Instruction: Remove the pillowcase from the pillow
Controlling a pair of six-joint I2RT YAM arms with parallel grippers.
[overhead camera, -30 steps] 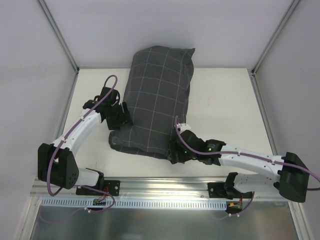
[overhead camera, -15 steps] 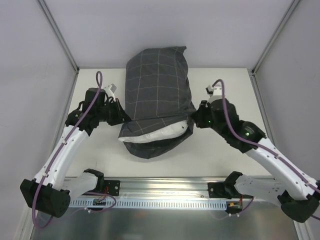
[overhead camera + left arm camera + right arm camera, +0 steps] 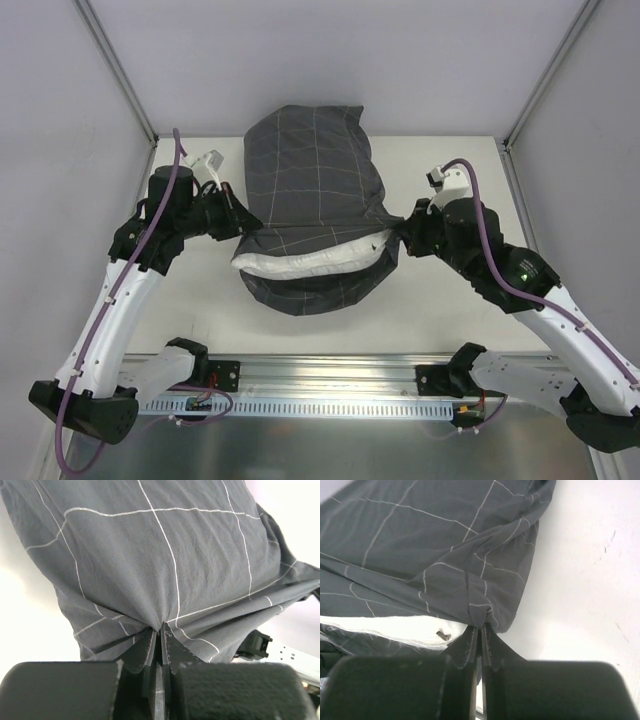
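Nearest the table's front edge, the plump plain white pillow (image 3: 305,264) shows at the open mouth of the dark grey, grid-patterned fabric pillowcase (image 3: 310,180), which lies mid-table. The left gripper (image 3: 161,630) and right gripper (image 3: 481,626) each pinch a thin bunched fold of the cover at opposite sides of that mouth. Such slim bites could slip once the cloth goes taut. Nothing pins the pillow, so it may drag along with the cover. The pale table (image 3: 450,180) leaves room on both flanks. Farther off, the cover's closed end sits close to the back wall (image 3: 320,60), so room is tight there.
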